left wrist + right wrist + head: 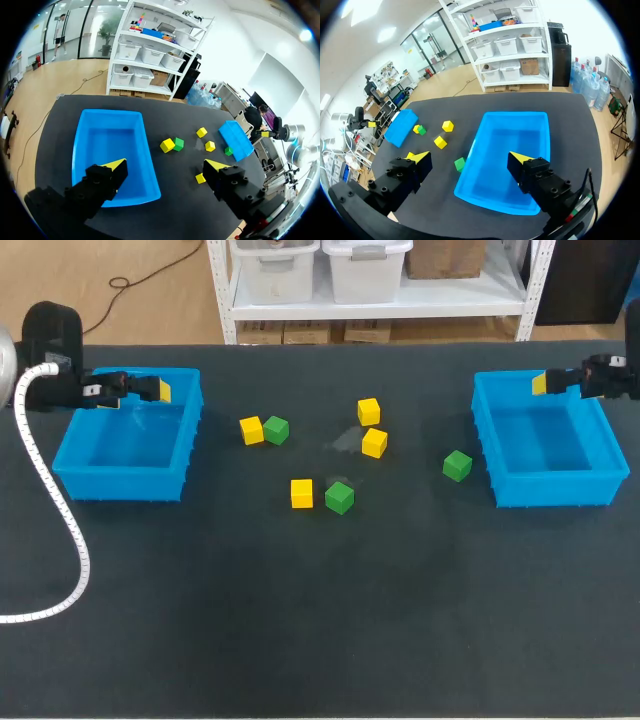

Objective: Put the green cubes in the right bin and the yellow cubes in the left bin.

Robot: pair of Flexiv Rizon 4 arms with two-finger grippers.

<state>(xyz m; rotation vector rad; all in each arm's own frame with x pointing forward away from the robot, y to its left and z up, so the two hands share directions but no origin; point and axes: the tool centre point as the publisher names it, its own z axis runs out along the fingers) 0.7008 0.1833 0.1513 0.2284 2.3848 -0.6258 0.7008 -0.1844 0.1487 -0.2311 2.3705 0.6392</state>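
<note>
Cubes are scattered on the dark table [300, 640] between two blue bins: nearest, a yellow cube [301, 493] is set beside a green cube [339, 497]; farther on, a lone green cube [457, 465] is seen near the right bin [548, 495], then a middle yellow cube [374, 442], a left yellow cube [252, 429] beside a second green cube [276, 429], and a farthest yellow cube [369, 411]. Over the left bin [115, 485] the left gripper [165, 165] is held with jaws released, the right gripper [470, 157] likewise over the right bin.
</note>
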